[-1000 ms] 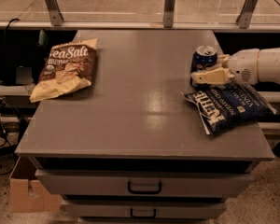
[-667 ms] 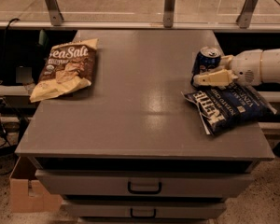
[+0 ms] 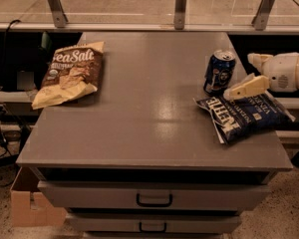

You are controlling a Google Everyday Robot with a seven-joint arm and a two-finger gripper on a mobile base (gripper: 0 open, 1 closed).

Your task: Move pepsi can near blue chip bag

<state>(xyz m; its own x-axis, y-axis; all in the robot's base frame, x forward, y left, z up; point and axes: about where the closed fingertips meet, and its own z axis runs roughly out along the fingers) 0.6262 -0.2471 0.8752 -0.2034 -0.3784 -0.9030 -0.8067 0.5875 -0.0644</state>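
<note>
The pepsi can (image 3: 219, 72) stands upright on the right side of the grey table (image 3: 139, 128). It sits just behind the top left corner of the blue chip bag (image 3: 244, 117), which lies flat at the table's right edge. My gripper (image 3: 238, 76) reaches in from the right, just right of the can and above the bag. It is open, with one cream finger (image 3: 246, 87) over the bag and the other finger (image 3: 259, 60) farther back. It holds nothing.
A brown and tan "Sea Salt" bag (image 3: 70, 72) lies at the table's left side. Drawers with dark handles (image 3: 154, 199) are below the front edge. A cardboard box (image 3: 32, 203) stands on the floor at lower left. A railing with metal posts (image 3: 180, 6) runs behind the table.
My gripper has drawn back to the right, away from the pepsi can. The can stays standing by the blue chip bag.
</note>
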